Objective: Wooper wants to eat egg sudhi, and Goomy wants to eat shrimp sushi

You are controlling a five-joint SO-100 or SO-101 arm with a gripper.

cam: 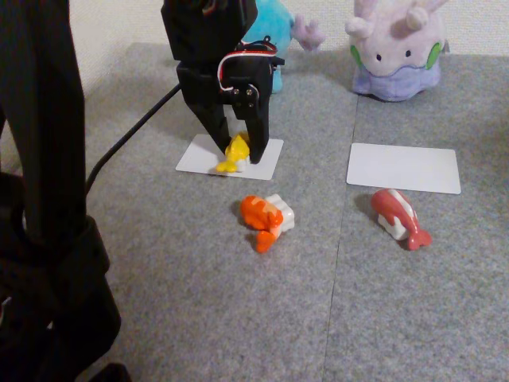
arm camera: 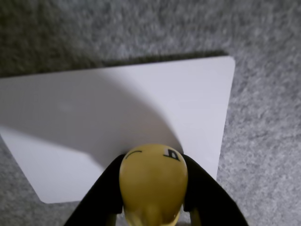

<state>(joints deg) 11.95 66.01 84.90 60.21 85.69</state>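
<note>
Clamped by the gripper [cam: 238, 153] across its sides over the left white card [cam: 266, 163]: egg sudhi [cam: 234, 154], probably light, hard, slippery.

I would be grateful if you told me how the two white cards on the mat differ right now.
The left card, in front of Wooper, has the egg sushi over it, gripped in the pincer; the right card, in front of Goomy, is bare. The arm's shadow falls on the left card, while the right card is evenly lit. Both are white, rounded rectangles lying flat.
</note>
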